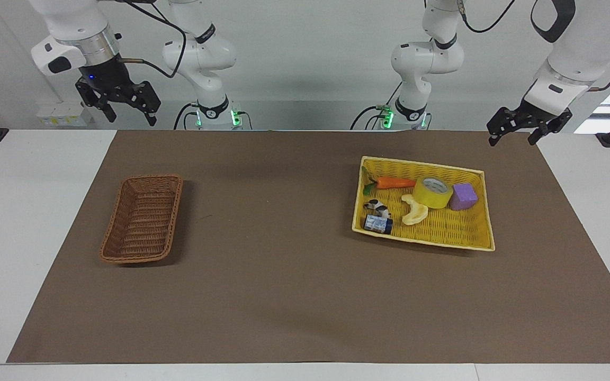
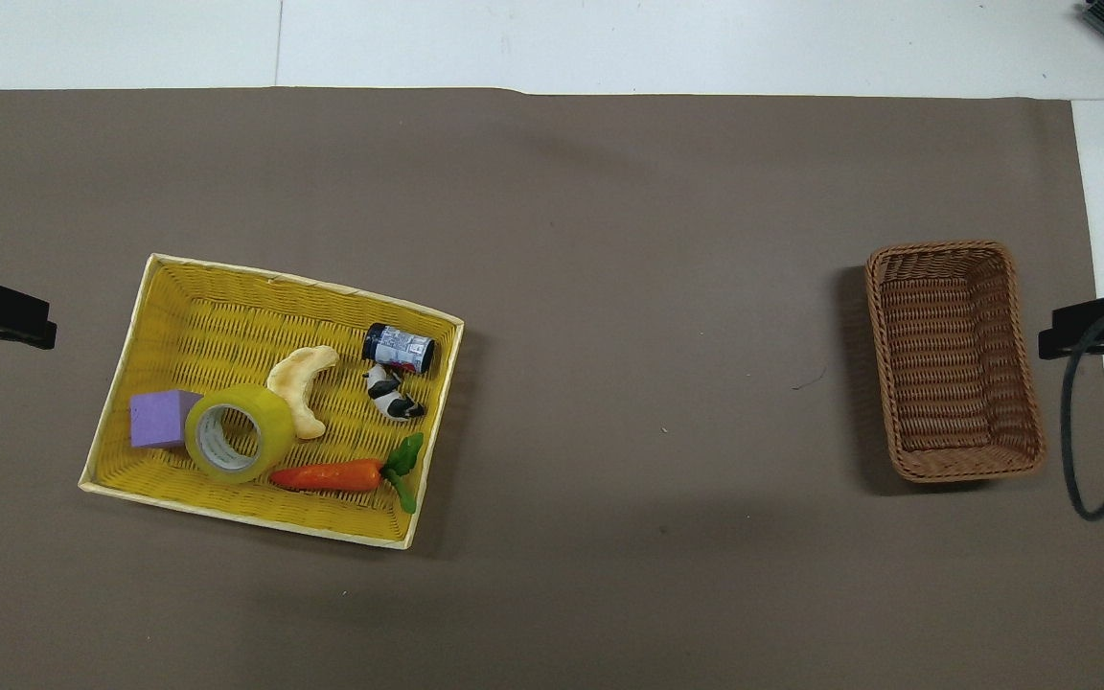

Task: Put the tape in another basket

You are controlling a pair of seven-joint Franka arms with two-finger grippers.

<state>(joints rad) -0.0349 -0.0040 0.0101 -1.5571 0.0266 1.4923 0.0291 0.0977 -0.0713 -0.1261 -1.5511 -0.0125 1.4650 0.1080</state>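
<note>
We find the tape (image 1: 432, 192), a wide roll of yellow packing tape w/ a white-grey core, lying tilted in the shallow bright yellow woven tray (image 1: 482, 211), toward the left arm's end of the table. Its core hole faces up and slightly toward the robots. It touches a purple foam cube (image 1: 464, 196) on one side and a pale curved banana-like toy (image 1: 415, 209) on the other; an orange toy carrot (image 1: 394, 182) lies just beside it, nearer to the robots.

The left gripper (image 1: 514, 129) hangs over the mat's edge by the tray, fingers spread wide, nothing held. We judge it the nearer arm; the roll lies below it and inward.

The right gripper (image 1: 124, 106) waits, fingers apart, empty, near the narrow brown wicker basket (image 1: 143, 218), which holds nothing.

Writing: small dark can (image 1: 378, 224) has a label, not legible. Print inside core, unreadable.
</note>
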